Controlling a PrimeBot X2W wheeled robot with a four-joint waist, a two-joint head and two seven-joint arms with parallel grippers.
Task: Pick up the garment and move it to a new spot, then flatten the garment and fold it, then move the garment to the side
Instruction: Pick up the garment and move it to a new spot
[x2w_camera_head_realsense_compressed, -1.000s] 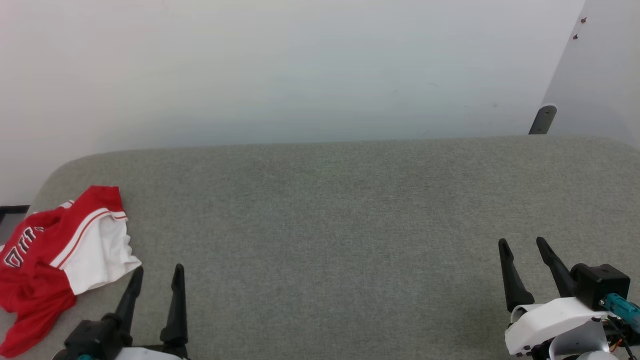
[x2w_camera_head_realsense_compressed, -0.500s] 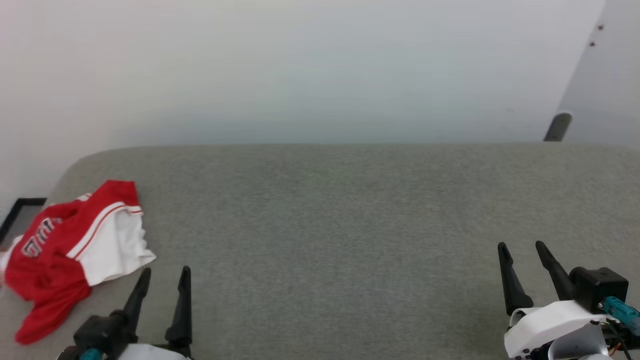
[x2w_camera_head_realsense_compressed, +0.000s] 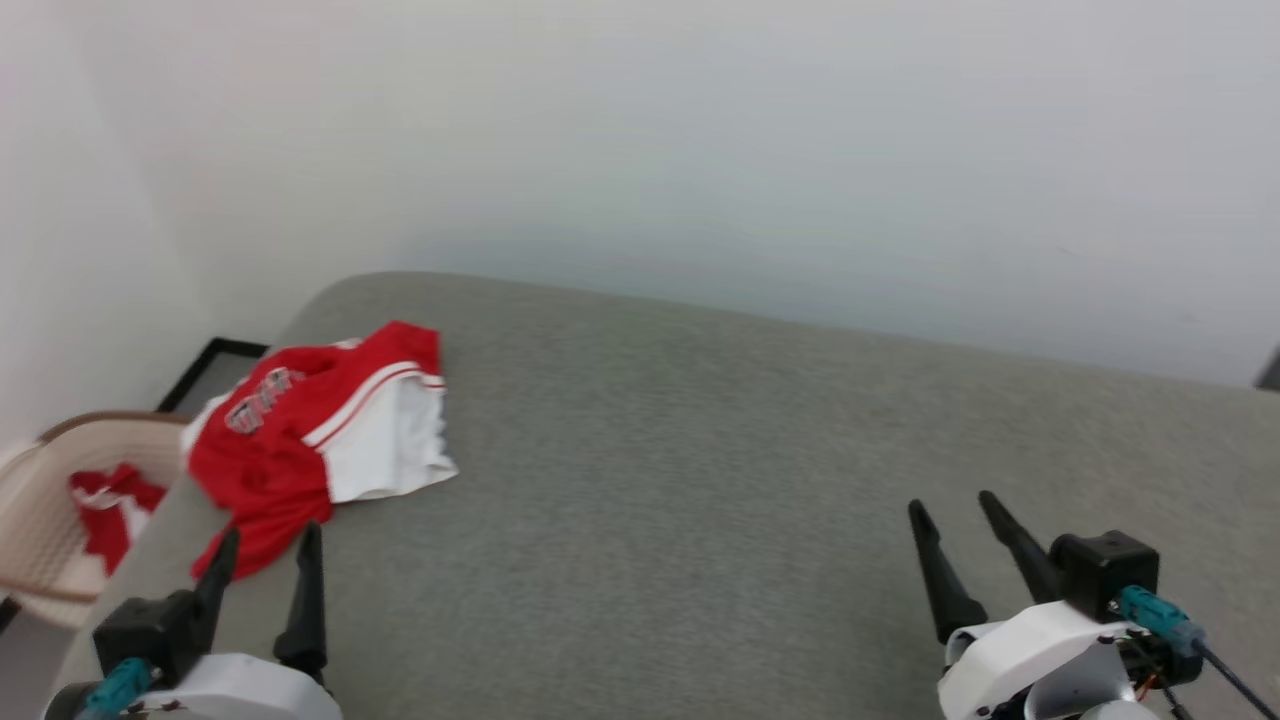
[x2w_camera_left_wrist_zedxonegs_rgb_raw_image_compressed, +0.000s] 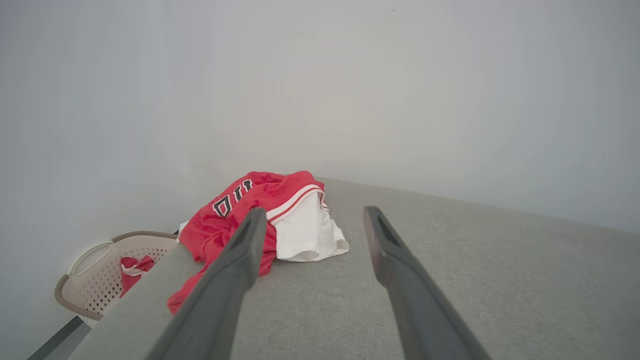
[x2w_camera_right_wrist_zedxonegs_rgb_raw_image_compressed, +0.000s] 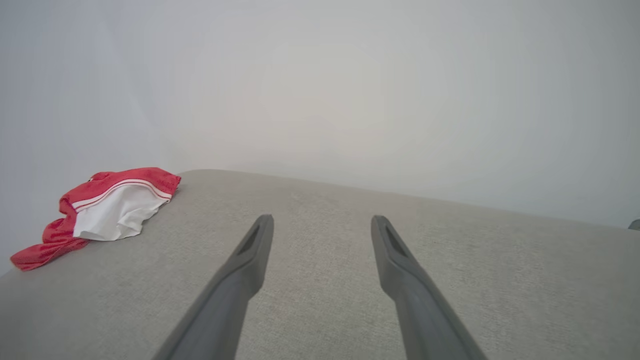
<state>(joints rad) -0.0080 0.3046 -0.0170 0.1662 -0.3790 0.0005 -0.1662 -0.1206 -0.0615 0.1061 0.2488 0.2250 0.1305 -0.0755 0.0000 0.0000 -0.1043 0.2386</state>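
At frame left, the red jersey T-shirt (x2w_camera_head_realsense_compressed: 320, 430) lies at the cushion (x2w_camera_head_realsense_compressed: 700, 450) edge above a laundry basket (x2w_camera_head_realsense_compressed: 40, 500). My left claw (x2w_camera_head_realsense_compressed: 270, 537) and right claw (x2w_camera_head_realsense_compressed: 950, 503) gape empty; a clumsy nudge could topple it in.

crumpled red garment (x2w_camera_head_realsense_compressed: 300, 440), white sleeve up, table's left corner

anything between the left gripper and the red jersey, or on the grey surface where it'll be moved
Nothing visible. The open left gripper points at the red jersey with no object between, and the grey surface right of it lies bare. The laundry basket stands off the surface's left edge.
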